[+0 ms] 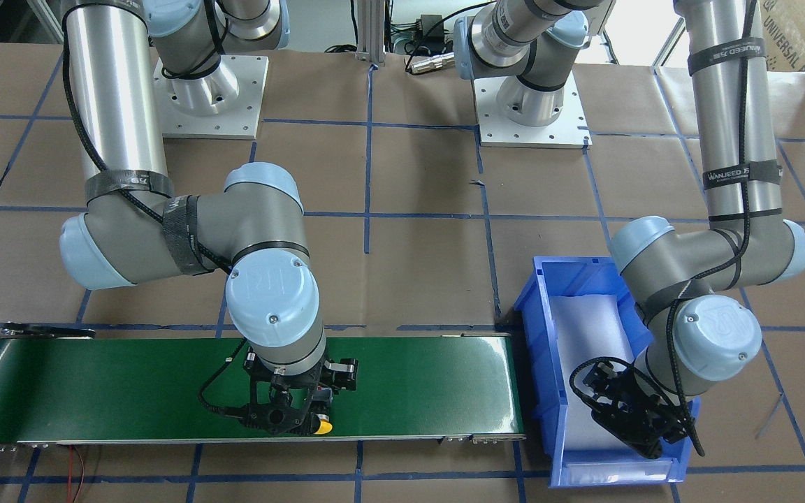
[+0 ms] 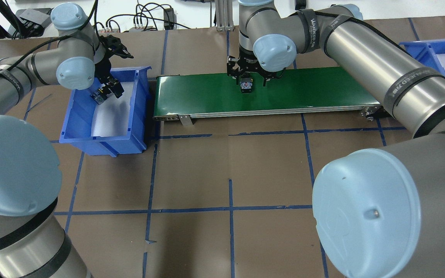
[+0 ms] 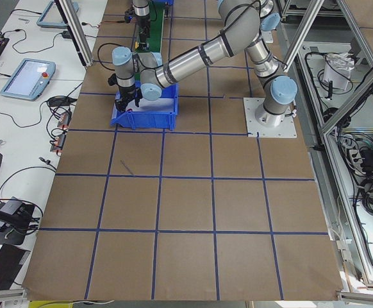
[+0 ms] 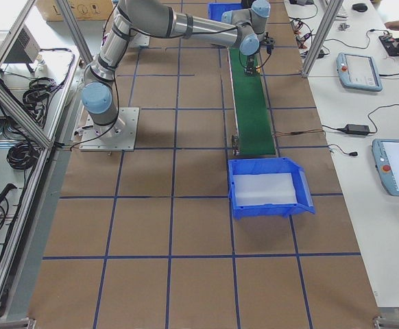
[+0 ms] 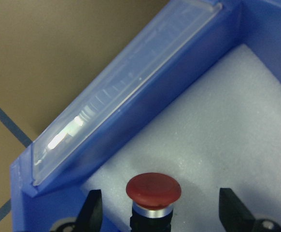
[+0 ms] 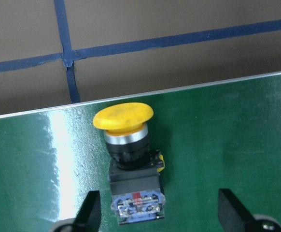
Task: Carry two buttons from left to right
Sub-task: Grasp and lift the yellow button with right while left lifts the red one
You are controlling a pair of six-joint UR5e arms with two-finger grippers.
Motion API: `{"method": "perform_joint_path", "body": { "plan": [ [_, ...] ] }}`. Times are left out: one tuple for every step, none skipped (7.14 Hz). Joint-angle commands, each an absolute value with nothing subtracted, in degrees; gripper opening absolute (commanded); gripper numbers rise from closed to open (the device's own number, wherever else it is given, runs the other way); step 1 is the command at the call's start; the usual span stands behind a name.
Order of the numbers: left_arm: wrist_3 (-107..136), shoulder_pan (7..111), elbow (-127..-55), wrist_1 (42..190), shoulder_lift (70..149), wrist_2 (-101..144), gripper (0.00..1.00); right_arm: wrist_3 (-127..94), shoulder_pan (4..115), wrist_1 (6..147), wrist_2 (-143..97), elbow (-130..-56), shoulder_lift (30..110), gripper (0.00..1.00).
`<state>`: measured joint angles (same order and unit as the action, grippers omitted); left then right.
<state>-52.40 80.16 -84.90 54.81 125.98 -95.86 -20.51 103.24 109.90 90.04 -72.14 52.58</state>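
Note:
The yellow-capped button (image 6: 130,145) lies on its side on the green conveyor belt (image 1: 409,384), cap toward the belt's outer edge. My right gripper (image 6: 155,212) hangs over it, open, with a finger (image 6: 93,209) on each side and clear of its body; the overhead view shows the same gripper (image 2: 247,82) and button (image 2: 246,87). The red-capped button (image 5: 153,187) sits on white foam inside the blue bin (image 2: 79,127) at my left. My left gripper (image 5: 157,212) straddles it, open, its fingers (image 5: 227,208) well apart from the cap.
A second blue bin (image 2: 435,50) with white foam stands past the belt's other end, on my right; it also shows in the exterior right view (image 4: 268,186). Brown paper with blue tape lines covers the table. The belt's metal side rail (image 2: 269,112) faces me.

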Motion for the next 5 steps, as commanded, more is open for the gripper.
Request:
{"method": "perform_joint_path", "body": {
  "plan": [
    [-52.0, 80.0, -85.7, 53.7, 125.9, -95.9, 0.78, -18.3, 103.0, 110.7, 90.2, -72.5, 52.4, 0.84],
    [-51.7, 80.0, -85.7, 53.7, 125.9, -96.0, 0.6, -18.2, 102.8, 111.4, 90.1, -72.5, 52.1, 0.84],
    [-51.2, 79.9, -85.7, 53.8, 125.8, -96.0, 0.44, -18.2, 102.3, 111.6, 89.8, -72.5, 52.2, 0.71],
    [-51.1, 80.0, -85.0, 54.0, 125.9, -96.2, 0.39, -18.2, 102.3, 111.5, 89.8, -72.5, 52.2, 0.63],
    [-50.7, 80.0, -84.0, 54.4, 125.3, -96.2, 0.36, -18.2, 102.3, 111.5, 89.8, -72.5, 52.2, 0.5]
  ]
}}
